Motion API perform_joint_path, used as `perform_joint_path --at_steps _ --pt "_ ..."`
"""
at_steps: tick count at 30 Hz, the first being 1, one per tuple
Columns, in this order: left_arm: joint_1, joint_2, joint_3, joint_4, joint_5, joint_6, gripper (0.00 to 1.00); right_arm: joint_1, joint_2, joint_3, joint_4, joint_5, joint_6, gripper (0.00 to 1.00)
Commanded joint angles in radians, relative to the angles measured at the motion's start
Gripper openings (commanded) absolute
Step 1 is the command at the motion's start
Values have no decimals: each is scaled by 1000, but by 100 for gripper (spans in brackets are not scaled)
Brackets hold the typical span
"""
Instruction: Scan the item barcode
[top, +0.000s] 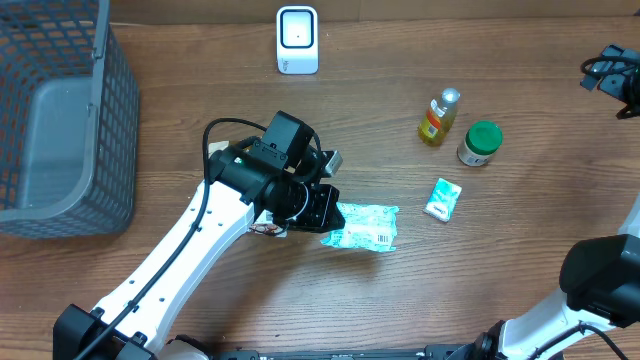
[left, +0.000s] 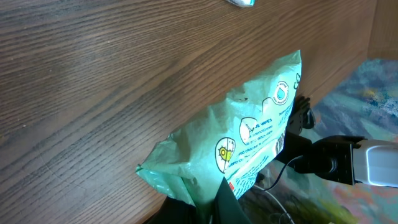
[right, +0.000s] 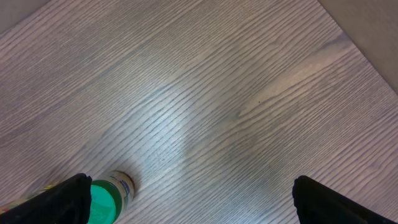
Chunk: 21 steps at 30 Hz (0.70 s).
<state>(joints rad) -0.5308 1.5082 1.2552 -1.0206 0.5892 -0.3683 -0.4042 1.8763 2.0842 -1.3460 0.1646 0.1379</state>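
Packet (left: 249, 137) btwn L fingers (left: 227, 202) (clamped).

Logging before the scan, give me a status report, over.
Left hand shut on green packet, barcode up. Right hand open, near green-lid jar. Nothing between packet and scanner.

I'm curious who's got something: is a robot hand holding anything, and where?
The left gripper pinches the green packet by one end edge. The right gripper is open, holding nothing.
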Motion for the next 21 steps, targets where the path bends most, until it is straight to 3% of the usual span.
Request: perform_joint_path --at_steps 1,10,21 --pt "-6 -14 4 2 6 -14 4 -1 -6 9 5 7 4 100" --pt "-6 -14 4 -17 -5 -5 4 -1 -6 9 5 7 4 100" --pt "-5 -14 78 -21 -212 -1 4 -1 -6 9 5 7 4 100"
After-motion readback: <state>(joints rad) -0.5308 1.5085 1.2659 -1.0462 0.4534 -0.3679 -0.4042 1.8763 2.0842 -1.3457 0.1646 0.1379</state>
